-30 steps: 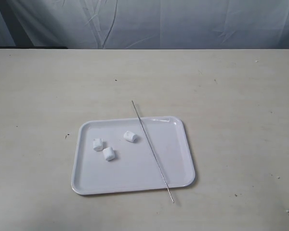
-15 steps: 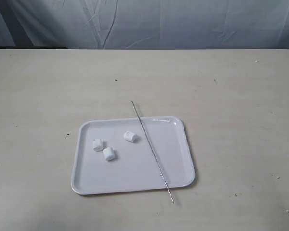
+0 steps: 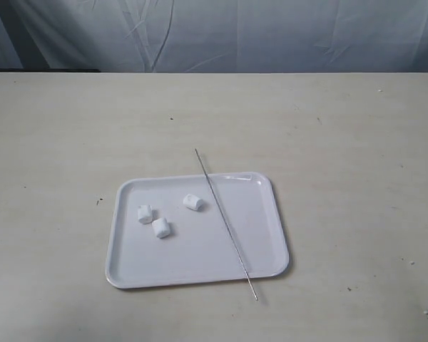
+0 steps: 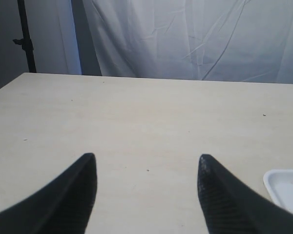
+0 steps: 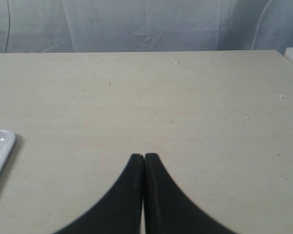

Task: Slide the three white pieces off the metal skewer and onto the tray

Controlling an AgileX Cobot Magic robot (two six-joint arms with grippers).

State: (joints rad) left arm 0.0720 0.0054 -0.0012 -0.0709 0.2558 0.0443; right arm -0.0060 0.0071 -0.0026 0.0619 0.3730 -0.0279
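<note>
White pieces [image 3: 160, 228] first, in the exterior view: all three lie loose on the tray [image 3: 200, 260], in its left half. Two sit close together and the third is a little apart, nearer the far rim. None of them touches the metal skewer [image 3: 225, 224]. That rod is bare and lies slantwise across the right half of the tray, its far tip poking out past the far rim and its near tip overhanging the near rim onto the table [image 3: 342, 142]. With nothing threaded on it, I'd call the sliding already done. The skewer rests on the rims simply because it is longer than the tray is deep. No arm shows in this view.

Over to the left wrist view: the left gripper [image 4: 146, 157] hangs above bare tabletop with its jaws spread wide and nothing between them. Only a corner of the tray [image 4: 285, 185] peeks in, so this hand sits off to the tray's side, well clear of the pieces.

Now the right wrist view: the right gripper [image 5: 144, 156] has its fingertips pressed tight together, pinching nothing. Another corner of the tray [image 5: 0, 146] shows at the edge, so this arm is also parked beside the tray.
</note>
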